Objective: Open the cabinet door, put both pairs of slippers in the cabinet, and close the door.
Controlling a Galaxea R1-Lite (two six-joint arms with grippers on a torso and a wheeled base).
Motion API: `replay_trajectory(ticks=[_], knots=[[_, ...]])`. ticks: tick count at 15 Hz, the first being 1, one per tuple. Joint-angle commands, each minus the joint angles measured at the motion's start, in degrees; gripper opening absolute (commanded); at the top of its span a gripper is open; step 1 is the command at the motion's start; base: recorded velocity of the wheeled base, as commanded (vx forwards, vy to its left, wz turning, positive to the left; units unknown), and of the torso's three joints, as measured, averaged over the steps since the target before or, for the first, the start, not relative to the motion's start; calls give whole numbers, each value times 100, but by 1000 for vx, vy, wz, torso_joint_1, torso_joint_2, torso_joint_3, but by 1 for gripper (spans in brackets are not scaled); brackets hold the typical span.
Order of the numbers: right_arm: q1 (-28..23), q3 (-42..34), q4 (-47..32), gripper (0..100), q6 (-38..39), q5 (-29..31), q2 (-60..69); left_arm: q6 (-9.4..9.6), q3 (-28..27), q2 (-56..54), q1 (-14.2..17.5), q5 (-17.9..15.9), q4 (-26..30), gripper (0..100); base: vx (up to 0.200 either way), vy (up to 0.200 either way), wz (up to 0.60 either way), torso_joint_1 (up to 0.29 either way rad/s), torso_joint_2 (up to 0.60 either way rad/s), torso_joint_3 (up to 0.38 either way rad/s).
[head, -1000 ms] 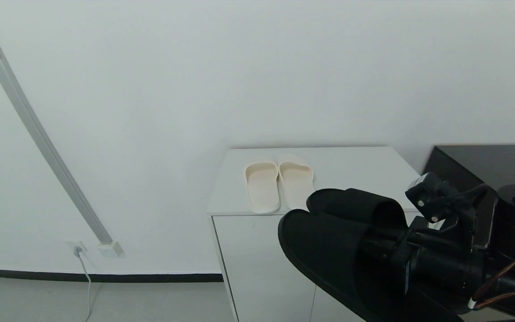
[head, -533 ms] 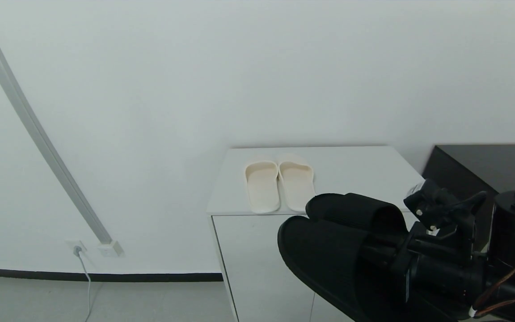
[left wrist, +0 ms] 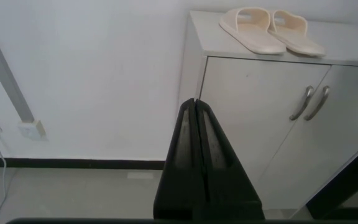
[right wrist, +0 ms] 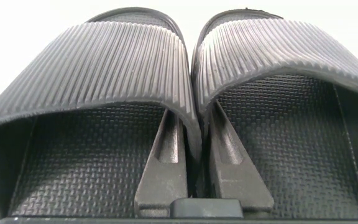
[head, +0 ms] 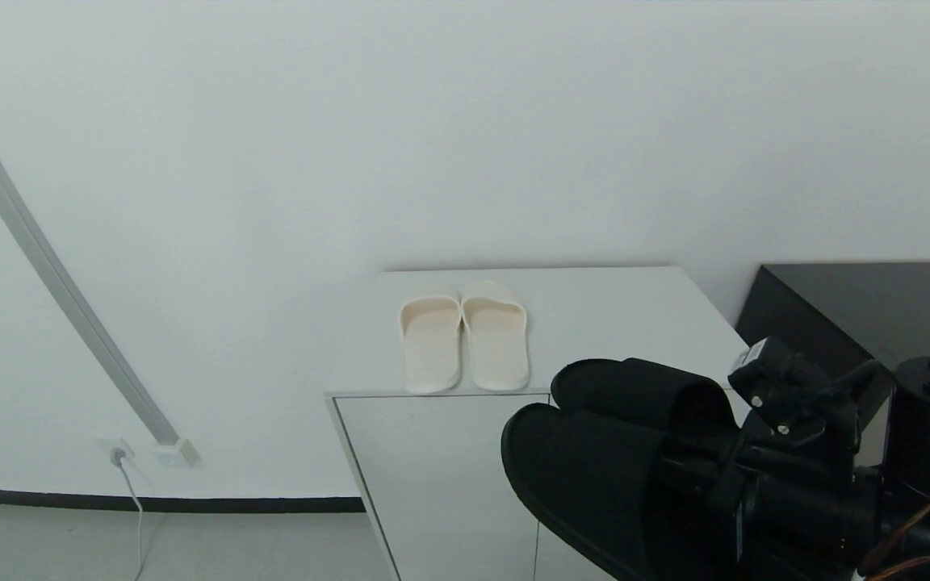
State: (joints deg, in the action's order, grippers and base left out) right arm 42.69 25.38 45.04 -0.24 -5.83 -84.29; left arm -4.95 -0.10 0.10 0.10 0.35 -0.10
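R fingers [right wrist: 163,168] pinch blk slippers [head: 594,468]; cream pair [head: 465,343] atop cabinet [head: 618,311].

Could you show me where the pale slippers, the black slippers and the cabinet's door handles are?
Cream slippers [head: 497,347]: head view, footbed of one slipper.
Black slippers [right wrist: 98,68]: right wrist view, one ribbed strap.
Door handles [left wrist: 301,103]: left wrist view, middle of one handle.

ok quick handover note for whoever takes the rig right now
Left tool: shut, empty, facing the cabinet.
Right tool: shut on the black slippers, pinching their inner edges together, held in the air.
White slippers: side by side on the cabinet top.
Doors: closed.
Done: black pair picked up.
Left: open a door, put both pairs inside, close it.
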Motion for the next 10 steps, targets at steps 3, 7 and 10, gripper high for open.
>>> replay_trajectory(ticks=[3, 7, 10], knots=[[73, -68, 22, 0, -2, 11, -9, -6, 1, 8, -1, 0, 1, 0, 0, 0, 0, 0, 0, 0], [90, -104, 22, 0, -2, 11, 0, 3, 1, 8, -1, 9, 1, 0, 0, 0, 0, 0, 0, 0], [143, -147, 22, 0, -2, 20, 0, 3, 1, 8, -1, 0, 1, 0, 0, 0, 0, 0, 0, 0]])
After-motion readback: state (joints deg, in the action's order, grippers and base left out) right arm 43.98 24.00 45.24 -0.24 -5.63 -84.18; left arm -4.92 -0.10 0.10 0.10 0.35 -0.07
